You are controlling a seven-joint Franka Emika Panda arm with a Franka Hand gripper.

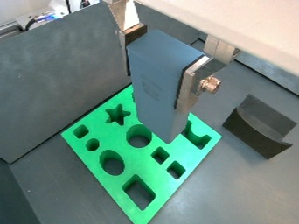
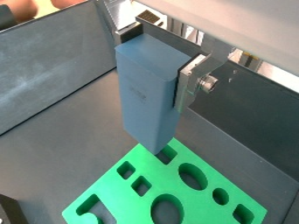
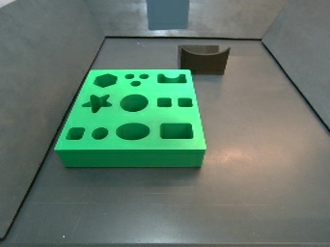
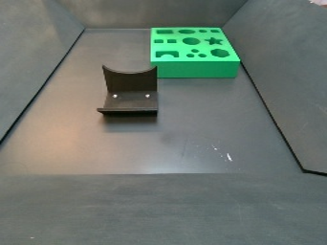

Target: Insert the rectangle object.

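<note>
The gripper [image 1: 163,79] is hanging above the bright green plastic board with shaped cut-outs [image 1: 105,171], its flat silver fingers [image 1: 191,83] clamped on the upper part of the plain grey-blue rectangular block [image 1: 158,83], which is hanging upright and clear of the board in both wrist views. In a wrist view the block's lower end [image 2: 149,131] is sitting over the board's edge [image 2: 128,166] rather than squarely over any opening, and in a side view only the block's bottom [image 3: 168,12] is showing, high above the far side of the board [image 3: 135,145]; the gripper itself is out of that frame. The matching slot is most likely the large rectangular opening [image 3: 177,129] near the board's front corner, so the block is judged to be well short of it. Beyond the board, the dark brown block with a curved notch [image 3: 204,59] is resting on the dark grey floor [image 3: 245,183], close to the green board. The risk from here is misalignment: a block that is lowered slightly off or rotated against the slot could catch on the rim, tilt in the fingers, or push the unfixed-looking board sideways. A grip this high could also be letting the long block swing.
</note>
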